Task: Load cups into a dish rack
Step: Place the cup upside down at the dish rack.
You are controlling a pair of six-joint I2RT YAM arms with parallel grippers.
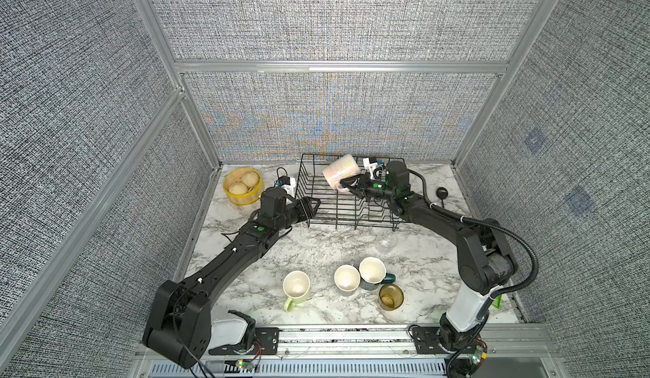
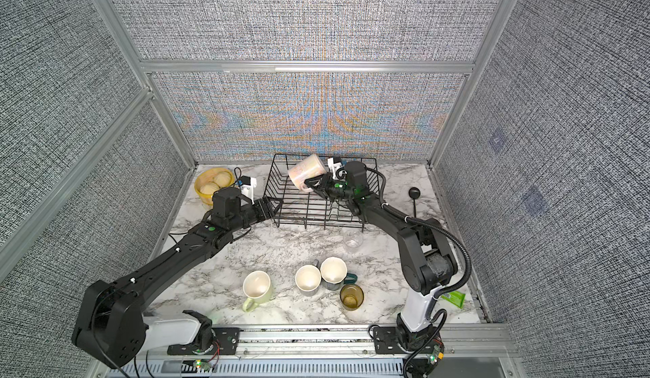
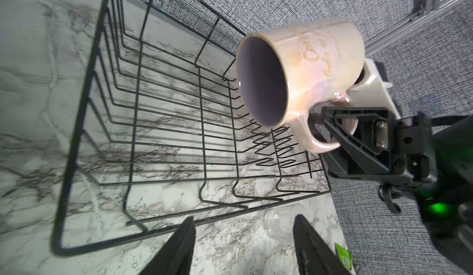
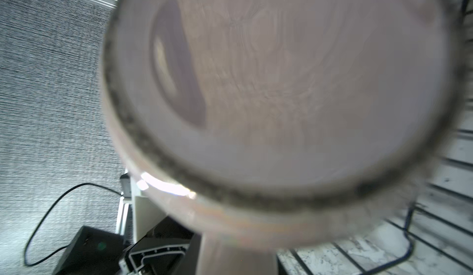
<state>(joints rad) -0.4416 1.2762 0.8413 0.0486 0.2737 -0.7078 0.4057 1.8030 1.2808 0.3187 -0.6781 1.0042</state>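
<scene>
Hidden: the right wrist view is almost filled by the blurred base of the pink mug (image 4: 281, 94); no fingers show there.
Hard to read: gold script on the mug's side, only partly legible in the left wrist view.
Clear glass (image 1: 387, 242): faint against the marble bench (image 1: 316, 249), near the rack's front right corner; cannot tell if it stands or lies.
Teal mug (image 1: 372, 272): body mostly hidden under its pale inside; only the handle and a strip below the rim show colour.
Pink mug, look: tall, pearly pale pink, dull purple inside, thin dark rim.
Pink mug, place: in the air over the back of the rack (image 1: 318, 196), tipped on its side, mouth towards the left arm.
Right tool (image 1: 348, 187): pinching the mug's handle.
Left tool (image 3: 243, 217): fingers spread, nothing between them, at the rack's front left corner.
Bench front: green mug (image 1: 296, 284) alone; grey mug (image 1: 347, 278) touching the teal one; amber glass (image 1: 390, 297) just beside them. All upright.
Back left corner: yellow steamer basket (image 1: 242, 187) with buns.
</scene>
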